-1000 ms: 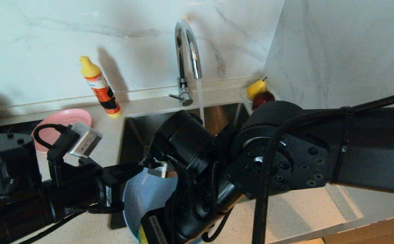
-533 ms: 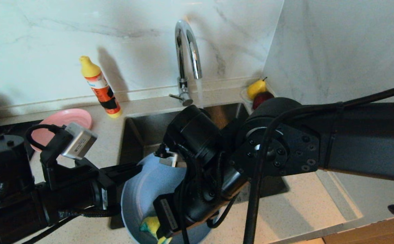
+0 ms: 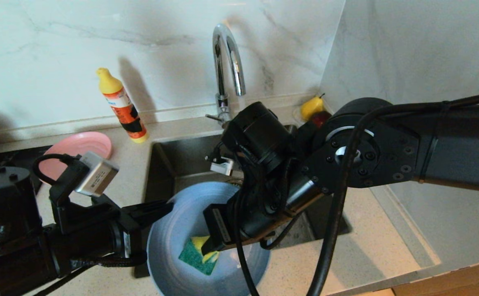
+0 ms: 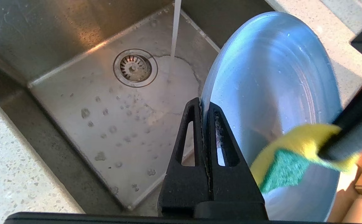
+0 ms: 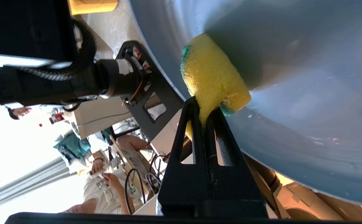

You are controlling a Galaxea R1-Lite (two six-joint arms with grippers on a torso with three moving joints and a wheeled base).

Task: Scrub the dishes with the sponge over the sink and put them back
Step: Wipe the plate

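Scrubbing step: sponge (image 3: 198,255) on blue plate (image 3: 173,238) above sink (image 4: 112,121), lower centre.
Left hand (image 4: 204,107) clamps the rim; right hand (image 5: 204,110) grips the sponge. Next, probably: wipe across, keeping pressure.

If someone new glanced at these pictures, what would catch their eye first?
Probably the pale-blue plate, held on edge over the sink by the left claw, pinched on its rim. Against its face, the right claw presses the yellow-green sponge. Behind, water runs from the tap.
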